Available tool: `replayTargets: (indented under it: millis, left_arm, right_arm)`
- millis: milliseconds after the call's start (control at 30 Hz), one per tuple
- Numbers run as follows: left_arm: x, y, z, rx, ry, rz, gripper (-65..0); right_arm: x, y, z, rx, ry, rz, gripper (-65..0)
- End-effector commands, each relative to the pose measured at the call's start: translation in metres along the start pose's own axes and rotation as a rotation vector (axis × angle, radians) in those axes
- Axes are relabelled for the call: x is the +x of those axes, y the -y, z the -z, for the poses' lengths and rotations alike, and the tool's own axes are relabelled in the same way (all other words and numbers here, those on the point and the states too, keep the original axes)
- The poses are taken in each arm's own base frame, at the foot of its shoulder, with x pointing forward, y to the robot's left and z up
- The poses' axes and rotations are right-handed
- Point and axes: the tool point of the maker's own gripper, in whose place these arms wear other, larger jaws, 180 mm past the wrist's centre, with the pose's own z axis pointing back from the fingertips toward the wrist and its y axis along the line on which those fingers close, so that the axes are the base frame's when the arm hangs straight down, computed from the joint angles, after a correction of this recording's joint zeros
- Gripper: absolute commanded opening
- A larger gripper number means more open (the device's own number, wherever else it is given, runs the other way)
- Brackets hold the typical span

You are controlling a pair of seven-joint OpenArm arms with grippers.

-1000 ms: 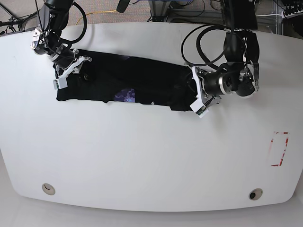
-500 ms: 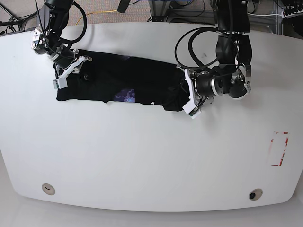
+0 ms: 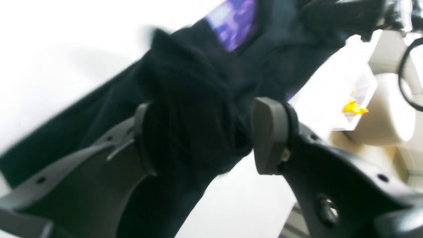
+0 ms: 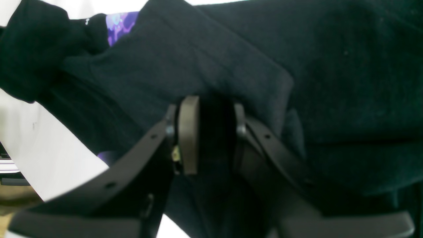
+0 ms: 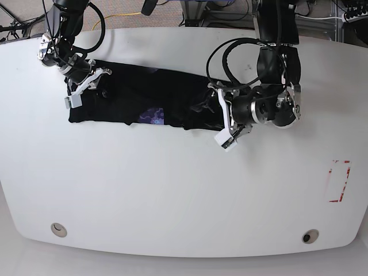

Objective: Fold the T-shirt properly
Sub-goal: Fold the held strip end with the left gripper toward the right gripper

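The black T-shirt (image 5: 144, 92) lies as a long folded band across the far left half of the white table (image 5: 172, 190). Its purple printed patch (image 5: 152, 117) shows near the front edge of the band. My left gripper (image 5: 223, 127) is opening at the shirt's right end; in the left wrist view (image 3: 205, 132) a thick bunch of black cloth (image 3: 191, 99) fills the gap between its jaws. My right gripper (image 5: 86, 89) is at the shirt's left end; in the right wrist view (image 4: 211, 132) its jaws stand close together with dark cloth (image 4: 297, 66) pinched between them.
A red rectangle mark (image 5: 338, 181) is on the table at the right. Two round fittings (image 5: 57, 229) (image 5: 310, 236) sit near the front edge. Cables and equipment lie behind the table's far edge.
My left gripper has moved left along the table, taking the shirt's right end with it, so the band is shorter and bunched there. The right arm has not moved.
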Motion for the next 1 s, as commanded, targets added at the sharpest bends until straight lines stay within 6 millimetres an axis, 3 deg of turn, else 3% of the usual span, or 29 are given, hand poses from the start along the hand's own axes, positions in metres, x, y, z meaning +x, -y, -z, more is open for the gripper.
replayTargets:
  millis: [0, 100, 267, 567, 633, 767, 833, 900, 967]
  left_arm:
    - [0.03, 0.021, 0.0, -0.086, 0.082, 0.054, -27.6]
    - [0.038, 0.036, 0.002, -0.146, 0.087, 0.089, -27.6]
    - [0.056, 0.033, -0.009, -0.103, 0.115, 0.15, -27.6]
    - [0.035, -0.05, -0.034, 0.235, 0.051, 0.114, -28.5]
    - [0.014, -0.065, -0.037, 0.31, -0.029, 0.117, -37.2]
    - [-0.005, -0.078, -0.042, 0.379, -0.102, 0.113, -56.1]
    - [-0.015, -0.079, -0.041, 0.391, -0.119, 0.107, -60.4]
    - [-0.024, -0.08, -0.039, 0.393, -0.119, 0.094, -60.0]
    - [-0.032, -0.083, -0.033, 0.383, -0.119, 0.071, -59.7]
  right_arm:
    - [-0.011, 0.01, -0.004, -0.044, -0.074, -0.022, -51.2]
    - [-0.01, 0.01, -0.003, -0.044, -0.071, -0.024, -51.2]
    - [-0.009, 0.01, -0.003, -0.044, -0.071, -0.023, -51.2]
    - [0.001, 0.009, 0.0, -0.038, -0.054, -0.036, -51.2]
    - [0.005, 0.008, -0.001, -0.038, -0.045, -0.046, -51.0]
    - [0.009, 0.007, 0.0, -0.037, -0.038, -0.051, -50.6]
    - [0.012, 0.005, -0.001, -0.031, -0.029, -0.054, -50.3]
    - [0.017, 0.002, -0.002, -0.032, -0.025, -0.073, -48.5]
    - [0.02, -0.001, -0.003, -0.03, -0.026, -0.086, -42.0]
